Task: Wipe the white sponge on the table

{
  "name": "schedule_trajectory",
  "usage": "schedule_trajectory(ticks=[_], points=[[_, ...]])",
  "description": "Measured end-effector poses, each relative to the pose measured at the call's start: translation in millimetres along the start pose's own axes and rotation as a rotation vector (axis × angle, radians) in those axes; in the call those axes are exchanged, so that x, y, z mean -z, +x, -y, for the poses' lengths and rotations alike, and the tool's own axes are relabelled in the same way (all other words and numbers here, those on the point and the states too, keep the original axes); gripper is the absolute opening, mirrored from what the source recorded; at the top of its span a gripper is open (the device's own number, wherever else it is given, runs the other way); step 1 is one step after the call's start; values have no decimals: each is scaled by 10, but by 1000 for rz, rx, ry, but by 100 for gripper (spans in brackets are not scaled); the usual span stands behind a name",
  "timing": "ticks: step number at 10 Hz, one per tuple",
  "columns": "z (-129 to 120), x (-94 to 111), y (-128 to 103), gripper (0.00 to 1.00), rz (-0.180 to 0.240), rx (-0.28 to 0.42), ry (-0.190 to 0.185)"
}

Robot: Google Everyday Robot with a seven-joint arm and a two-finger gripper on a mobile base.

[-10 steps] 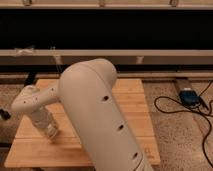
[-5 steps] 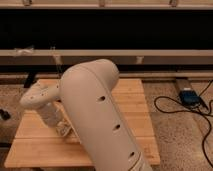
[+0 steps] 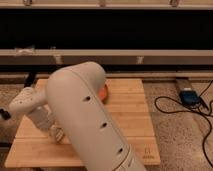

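Since the arm fills most of the view, we judge mainly from the table's left side.

Table [image 3: 135, 125]: light wood planks, seams running left to right; it is our landmark.

Arm [image 3: 85, 110]: a bulky white link crosses the table's middle, with the wrist reaching down over the table's left part.

Gripper [image 3: 56, 133]: low over the table's left part, near the front-left area, at or just above the wood. We cannot tell how its fingers stand.

Sponge [image 3: 58, 134]: we take the small pale lump under the gripper to be it, lying on the table's left part, mostly hidden by the wrist. Whether it is held or only pressed, we cannot tell.

Orange thing [image 3: 103, 93]: on the table toward its back, half behind the arm; what it is, we cannot tell.

Cable and box [image 3: 189, 96]: on the floor right of the table, well apart from it.

Step in hand: we judge the wiping stroke is under way.

Doing it well: we would keep the sponge flat on the table with steady, light downward pressure, stroke along the seams instead of across them, and keep the wrist level so the sponge does not roll or slip out.

Care: we would stop short of the table's left edge and keep away from the orange thing.
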Motion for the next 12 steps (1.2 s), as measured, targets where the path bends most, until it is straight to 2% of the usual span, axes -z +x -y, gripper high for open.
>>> schedule_trajectory(ticks=[2, 4, 8, 10, 12], points=[[-30, 171, -151, 0, 25, 27, 19], [-34, 284, -274, 0, 32, 41, 33], [157, 388, -469, 0, 11, 39, 51], [379, 381, -447, 0, -7, 11, 50], [753, 318, -340, 0, -36, -35, 44]])
